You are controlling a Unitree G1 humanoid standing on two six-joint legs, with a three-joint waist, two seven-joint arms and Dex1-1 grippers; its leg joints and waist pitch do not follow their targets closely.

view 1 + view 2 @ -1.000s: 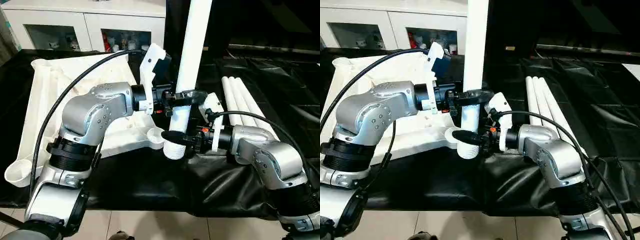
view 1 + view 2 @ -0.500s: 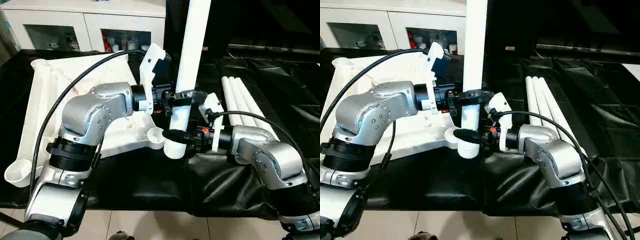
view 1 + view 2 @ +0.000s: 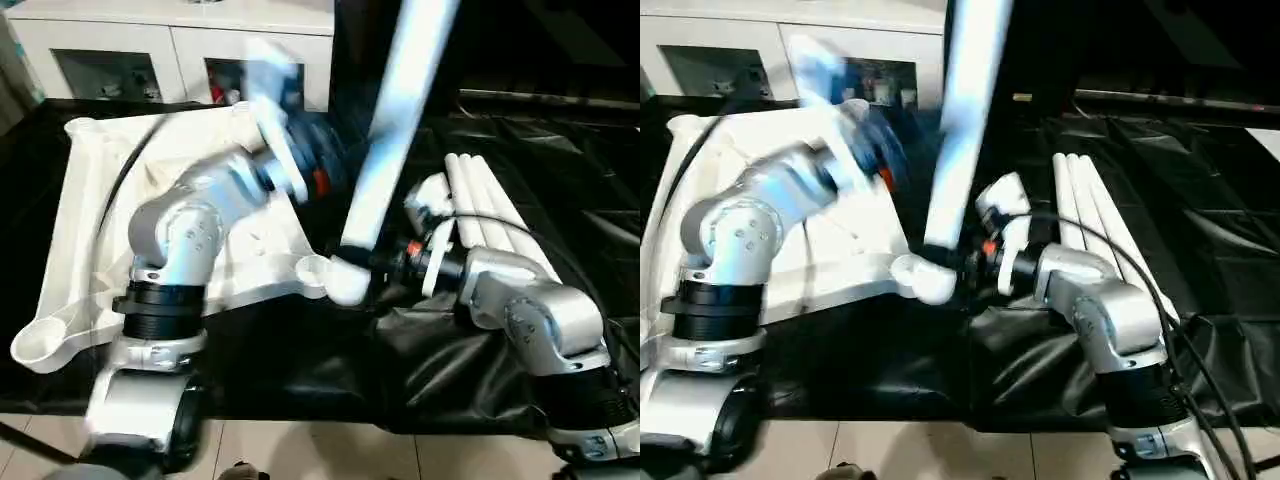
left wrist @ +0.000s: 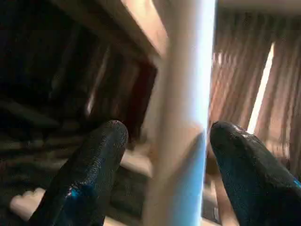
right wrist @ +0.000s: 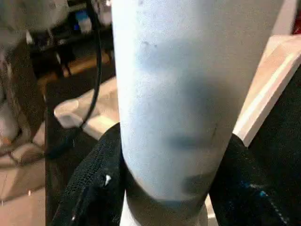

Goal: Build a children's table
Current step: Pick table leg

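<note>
1. Table top (image 3: 100, 230) lies underside up on the black sheet (image 3: 300, 370); three spare legs (image 3: 490, 205) lie beside it.
2. Fourth leg (image 3: 395, 120) stands tilted, foot just beside the near corner socket (image 3: 312, 268).
3. Right gripper (image 5: 164, 188) clamps this leg low down.
4. Left gripper (image 4: 160, 160) stands apart around it, fingers (image 4: 89, 174) clear.
5. Handling: judged light, stiff, smooth plastic; grip near the base, since the long tube levers easily.

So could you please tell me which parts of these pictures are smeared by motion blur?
Left eye view: the silver left forearm and the long white tubular leg smear; the right forearm stays crisp. Left wrist view: the leg is streaked.
</note>
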